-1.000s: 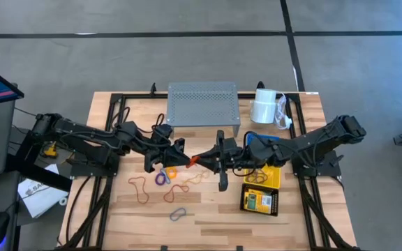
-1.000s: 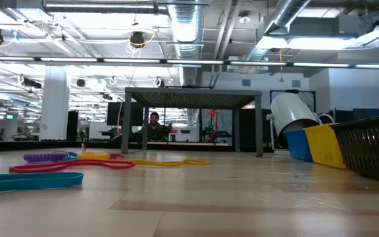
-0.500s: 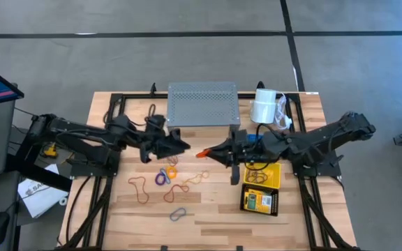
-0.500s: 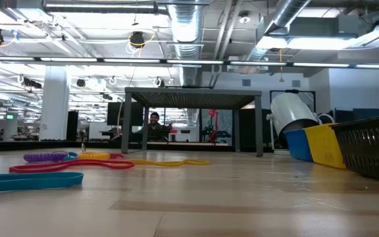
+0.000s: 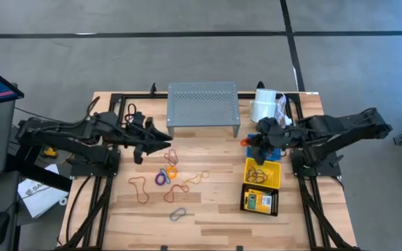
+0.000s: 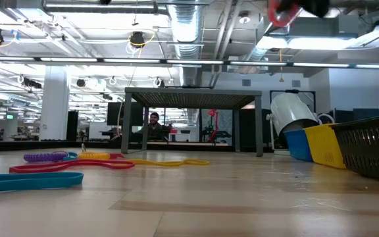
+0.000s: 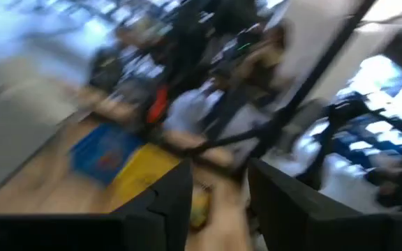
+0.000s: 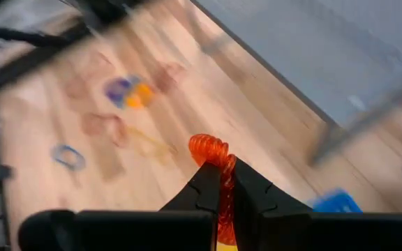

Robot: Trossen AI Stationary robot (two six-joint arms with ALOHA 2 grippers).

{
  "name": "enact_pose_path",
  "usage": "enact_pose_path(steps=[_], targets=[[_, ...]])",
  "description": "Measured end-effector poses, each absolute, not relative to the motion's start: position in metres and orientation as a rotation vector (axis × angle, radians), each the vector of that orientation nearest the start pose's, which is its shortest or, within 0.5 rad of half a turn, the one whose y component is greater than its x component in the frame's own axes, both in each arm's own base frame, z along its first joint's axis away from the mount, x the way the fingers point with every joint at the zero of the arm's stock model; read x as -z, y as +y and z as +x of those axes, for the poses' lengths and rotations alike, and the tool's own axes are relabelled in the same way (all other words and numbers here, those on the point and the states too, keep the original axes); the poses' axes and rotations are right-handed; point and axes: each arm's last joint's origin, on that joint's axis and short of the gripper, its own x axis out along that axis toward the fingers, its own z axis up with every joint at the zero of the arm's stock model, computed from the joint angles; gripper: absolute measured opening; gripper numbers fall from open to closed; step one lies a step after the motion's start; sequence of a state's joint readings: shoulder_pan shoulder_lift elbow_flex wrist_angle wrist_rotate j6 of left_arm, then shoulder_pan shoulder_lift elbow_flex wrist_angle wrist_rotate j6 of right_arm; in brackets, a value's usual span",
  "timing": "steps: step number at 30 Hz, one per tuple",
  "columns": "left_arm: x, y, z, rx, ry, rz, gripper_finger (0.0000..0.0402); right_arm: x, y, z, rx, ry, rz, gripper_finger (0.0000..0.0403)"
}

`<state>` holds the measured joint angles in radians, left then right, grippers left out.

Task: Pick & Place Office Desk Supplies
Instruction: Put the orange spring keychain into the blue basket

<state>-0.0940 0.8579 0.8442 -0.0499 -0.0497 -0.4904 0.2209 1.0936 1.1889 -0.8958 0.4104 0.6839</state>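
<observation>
Right claw (image 8: 222,183) is clenched on an orange-red coiled loop (image 8: 211,152), carried above the tabletop (image 5: 208,209) at the blue basket (image 5: 279,143), just past the yellow basket (image 5: 264,174) on the side toward the grey perforated shelf (image 5: 202,106); in the low view the loop is seen high in the air, so it is not yet dropped. Left claw (image 7: 215,192) is seen with its fingers parted and nothing between them, held over the tabletop beside the shelf's left front corner, away from the loose loops. Progress, as judged: early to middle. Some dark loops are already seen inside the yellow basket; a yellow-green crayon box (image 5: 258,202) is sitting in the black basket (image 5: 243,203) next to the yellow one. Still loose on the tabletop, left of the yellow basket: a purple loop (image 5: 162,177) touching an orange one (image 5: 171,171), a red loop (image 5: 141,188), thin tan and red loops (image 5: 180,187) nearer the yellow basket, and a grey loop (image 5: 179,213) nearest the front edge. What is left, apparently: release of the carried loop into a basket, then the scattered loops one at a time. The white hollow cylinder with a cord beside the shelf is not part of the sort.
</observation>
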Motion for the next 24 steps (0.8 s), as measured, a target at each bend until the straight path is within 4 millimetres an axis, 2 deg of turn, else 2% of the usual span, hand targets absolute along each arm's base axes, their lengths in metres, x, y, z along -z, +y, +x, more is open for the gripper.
enact_pose_path(steps=[5,11,17,24], targets=[[-0.341,-0.013,0.175,-0.097,0.21,-0.515,0.0112,-0.318,0.011,0.174,0.486,0.763,0.494,0.0009],[-0.332,-0.011,0.17,-0.18,0.293,-0.512,0.0099,-0.267,-0.008,0.153,0.55,0.827,0.631,0.0009],[-0.315,-0.011,0.173,-0.233,0.454,-0.482,0.0092,-0.239,-0.023,0.147,0.626,0.826,0.706,0.0009],[-0.296,-0.012,0.182,-0.262,0.618,-0.453,0.0092,-0.214,-0.04,0.148,0.673,0.944,0.743,0.0009]])
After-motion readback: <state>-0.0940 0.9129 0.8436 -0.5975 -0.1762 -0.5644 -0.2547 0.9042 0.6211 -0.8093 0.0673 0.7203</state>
